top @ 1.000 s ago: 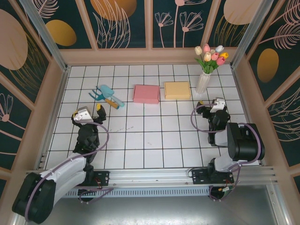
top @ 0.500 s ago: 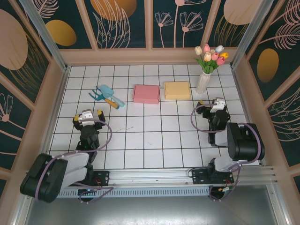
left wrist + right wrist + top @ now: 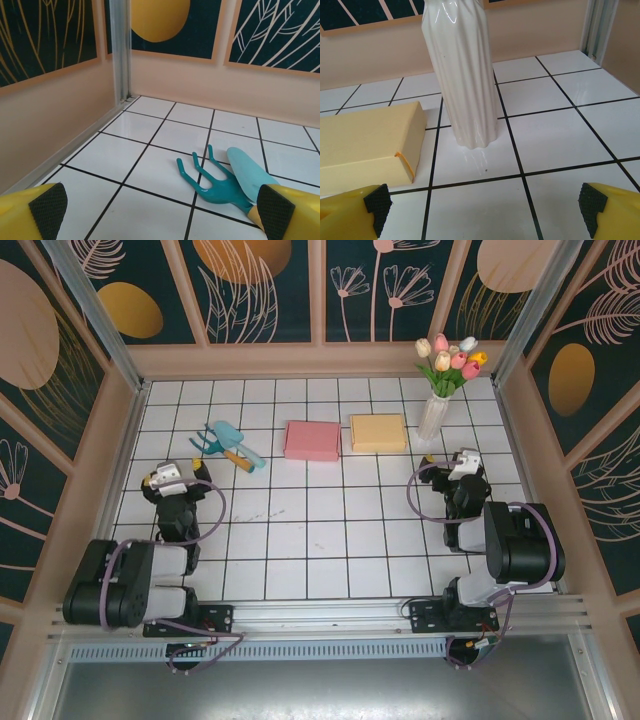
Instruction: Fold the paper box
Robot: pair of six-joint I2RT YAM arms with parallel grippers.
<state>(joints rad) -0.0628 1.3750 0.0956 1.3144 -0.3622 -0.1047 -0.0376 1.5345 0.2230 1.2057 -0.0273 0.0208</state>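
Left gripper (image 3: 172, 478), wide open and empty, faces the garden tools (image 3: 228, 443). Pink paper box (image 3: 312, 440) and yellow paper box (image 3: 378, 432) lie flat at the bench (image 3: 300, 540) rear, presumably reachable by both arms. Right gripper (image 3: 457, 462), likewise gaping and empty, sits near the vase (image 3: 434, 416).

The floor tiles (image 3: 555, 145) are glossy white and mirror the smooth, shiny vase (image 3: 462, 75) at twelve o'clock in the right wrist view. The yellow box (image 3: 365, 140) at nine o'clock looks like matt card, as does the pink box (image 3: 312, 440). The teal rake (image 3: 210, 182) and pale trowel (image 3: 247, 175) are glossy plastic. The corner post (image 3: 120, 50) is brushed metal.
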